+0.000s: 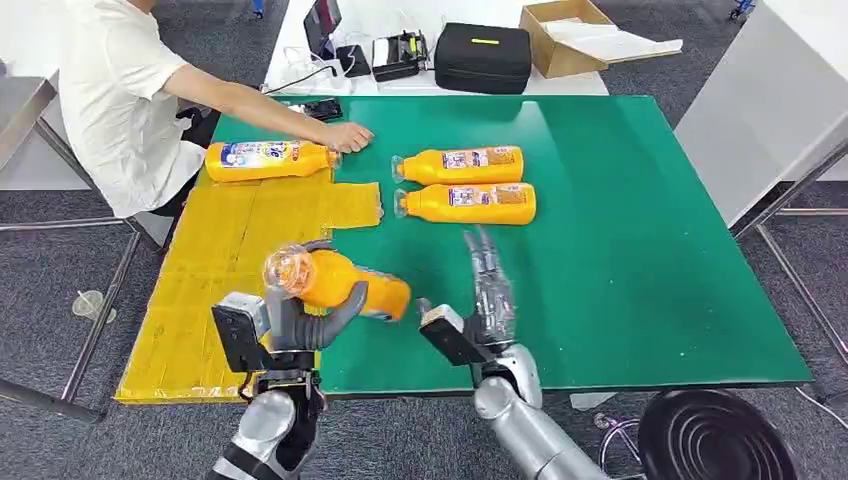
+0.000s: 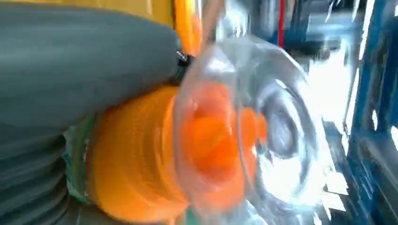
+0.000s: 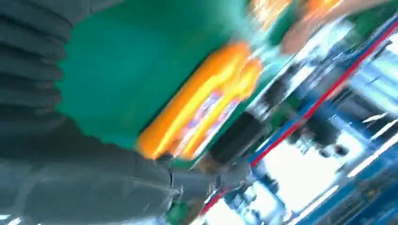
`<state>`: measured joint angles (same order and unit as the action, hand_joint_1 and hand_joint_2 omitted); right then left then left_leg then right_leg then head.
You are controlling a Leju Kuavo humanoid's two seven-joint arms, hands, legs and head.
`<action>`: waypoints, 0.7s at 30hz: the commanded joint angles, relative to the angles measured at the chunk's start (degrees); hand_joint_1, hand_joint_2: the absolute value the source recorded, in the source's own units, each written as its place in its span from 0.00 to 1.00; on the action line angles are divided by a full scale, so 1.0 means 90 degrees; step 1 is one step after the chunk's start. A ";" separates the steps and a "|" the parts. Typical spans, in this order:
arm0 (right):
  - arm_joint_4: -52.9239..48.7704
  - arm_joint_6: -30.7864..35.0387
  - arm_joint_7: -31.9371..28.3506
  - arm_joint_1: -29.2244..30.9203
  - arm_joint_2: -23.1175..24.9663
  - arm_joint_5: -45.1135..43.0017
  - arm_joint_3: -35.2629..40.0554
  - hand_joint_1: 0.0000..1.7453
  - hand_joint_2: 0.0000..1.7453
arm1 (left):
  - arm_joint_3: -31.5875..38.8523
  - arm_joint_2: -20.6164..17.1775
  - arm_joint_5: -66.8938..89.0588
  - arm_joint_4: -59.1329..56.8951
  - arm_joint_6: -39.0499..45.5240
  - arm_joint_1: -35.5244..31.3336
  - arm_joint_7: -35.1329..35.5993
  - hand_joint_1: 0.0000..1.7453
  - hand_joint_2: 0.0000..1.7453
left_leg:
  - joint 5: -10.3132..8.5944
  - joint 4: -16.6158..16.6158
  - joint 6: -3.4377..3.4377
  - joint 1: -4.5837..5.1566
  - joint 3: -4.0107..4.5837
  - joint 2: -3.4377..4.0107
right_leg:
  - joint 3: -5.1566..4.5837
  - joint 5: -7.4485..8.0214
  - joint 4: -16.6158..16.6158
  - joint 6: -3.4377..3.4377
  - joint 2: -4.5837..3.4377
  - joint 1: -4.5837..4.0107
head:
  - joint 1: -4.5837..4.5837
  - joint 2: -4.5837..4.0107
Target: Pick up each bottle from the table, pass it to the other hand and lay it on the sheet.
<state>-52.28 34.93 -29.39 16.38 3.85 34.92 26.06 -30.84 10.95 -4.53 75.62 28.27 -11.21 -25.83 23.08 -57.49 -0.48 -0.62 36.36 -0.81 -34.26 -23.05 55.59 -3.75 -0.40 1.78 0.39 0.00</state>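
Note:
My left hand (image 1: 305, 318) grips an orange bottle (image 1: 340, 282) with a clear cap, held above the near edge of the yellow sheet (image 1: 240, 270) where it meets the green table (image 1: 620, 250). The left wrist view shows that bottle (image 2: 155, 159) end-on, its clear cap large and blurred. My right hand (image 1: 488, 290) hovers open just right of the held bottle, fingers spread and pointing away from me. Two more orange bottles (image 1: 462, 165) (image 1: 468, 203) lie side by side mid-table; they appear blurred as orange bottles (image 3: 206, 103) in the right wrist view. Another bottle (image 1: 268, 160) lies on the sheet's far end.
A person in a white shirt (image 1: 120, 90) sits at the far left, one hand (image 1: 347, 136) resting near the cap of the bottle on the sheet. A black case (image 1: 483, 58), a cardboard box (image 1: 570, 35) and electronics stand beyond the table. A black round object (image 1: 715, 435) sits at bottom right.

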 commanded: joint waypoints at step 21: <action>0.0060 0.0140 -0.0483 -0.0138 0.0121 0.0206 -0.1935 0.00 1.00 | 0.0888 -0.0999 0.7439 -0.1499 0.0936 -0.0773 0.1783 1.00 1.00 | 0.0012 0.0001 0.0004 -0.0007 -0.0041 0.0008 | 0.0044 -0.0010 -0.0003 0.0034 0.0004 -0.0013 | 0.0000 0.0000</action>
<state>-57.29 35.08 -33.48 11.36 4.74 38.21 5.68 -21.70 6.41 43.37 77.62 39.76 -9.07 -19.62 23.06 -57.50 -0.49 -0.62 36.37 -0.88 -34.24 -23.04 55.59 -3.76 -0.34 1.79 0.39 0.00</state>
